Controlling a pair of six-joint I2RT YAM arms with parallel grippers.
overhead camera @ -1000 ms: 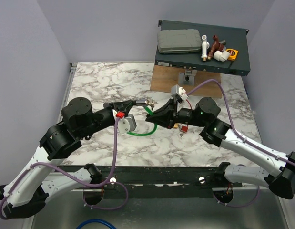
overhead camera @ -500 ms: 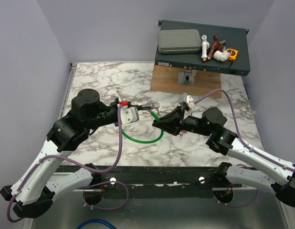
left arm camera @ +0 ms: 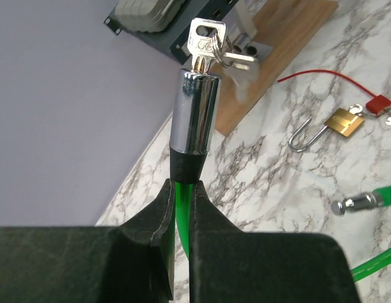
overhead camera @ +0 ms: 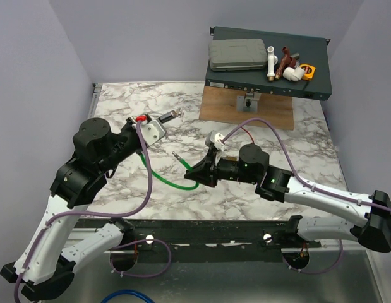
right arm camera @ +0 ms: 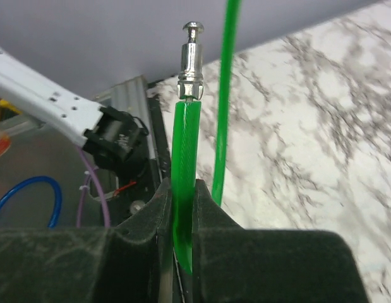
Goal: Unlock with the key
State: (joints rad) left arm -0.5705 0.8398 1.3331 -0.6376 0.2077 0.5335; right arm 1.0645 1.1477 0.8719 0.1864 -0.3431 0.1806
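My left gripper (overhead camera: 162, 118) (left arm camera: 179, 186) is shut on the green cable (left arm camera: 180, 202) just below its chrome lock cylinder (left arm camera: 194, 110), held up over the table's left middle. A silver key (left arm camera: 206, 39) on a ring sticks in the cylinder's end. My right gripper (overhead camera: 187, 168) (right arm camera: 182, 186) is shut on the cable's other end (right arm camera: 184, 145), whose metal pin (right arm camera: 191, 60) is free and apart from the cylinder. The cable (overhead camera: 167, 182) sags between them. A brass padlock (left arm camera: 344, 121), shackle open, lies on the marble with a red tag (left arm camera: 378, 103) and red cord (left arm camera: 321, 74) (overhead camera: 242, 129).
A dark flat box (overhead camera: 309, 85) at the back right carries a grey case (overhead camera: 236, 55) and pipe fittings (overhead camera: 280, 63). A wooden board (overhead camera: 271, 110) with a metal bracket (overhead camera: 249, 100) lies in front of it. Purple walls close in on both sides.
The two cable ends, close together before, have come apart. My left gripper has moved back and left with the cylinder. My right gripper has moved left and nearer with the pin end.
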